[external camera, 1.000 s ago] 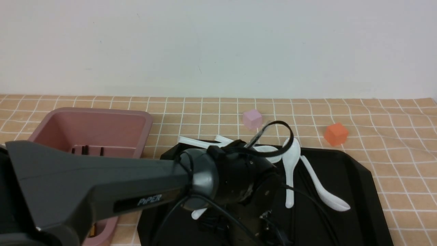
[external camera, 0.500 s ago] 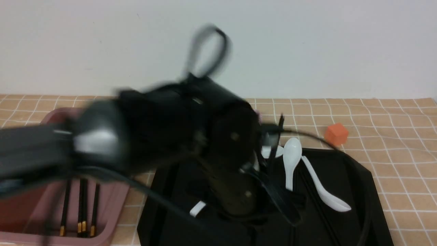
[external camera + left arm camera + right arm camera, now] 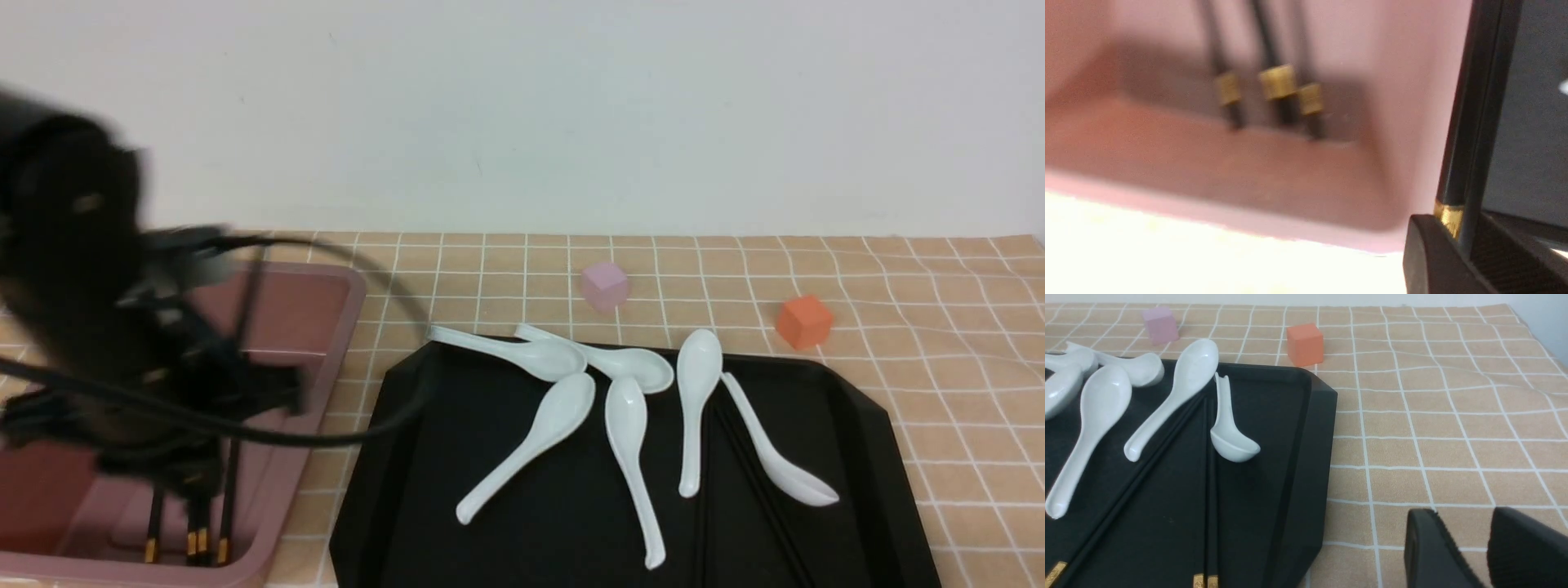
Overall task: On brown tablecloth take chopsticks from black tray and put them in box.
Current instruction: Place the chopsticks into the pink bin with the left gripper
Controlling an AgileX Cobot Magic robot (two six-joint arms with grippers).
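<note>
six white spoons (image 3: 629, 457) lay in the black tray (image 3: 506, 563), some with their handles on its far rim, and the one nearest the robot's right sat just beside the chopsticks (image 3: 764, 490) there, crowding their far ends. past the tray, on the brown tablecloth (image 3: 963, 392), stood a pink cube (image 3: 605, 286) and an orange cube (image 3: 804, 322), apart from each other. the box (image 3: 326, 367) stood to the left of the tray, partly hidden behind the blurred left arm and its looping cable (image 3: 326, 439). inside it lay more black chopsticks with gold bands, and other dark chopsticks remained in the tray. the left gripper (image 3: 1457, 245) was over the box, its fingers closed on a pair of held chopsticks (image 3: 1474, 122). the right gripper (image 3: 1466, 539) had its fingertips spread, with nothing between them, above the cloth beside the tray.
</note>
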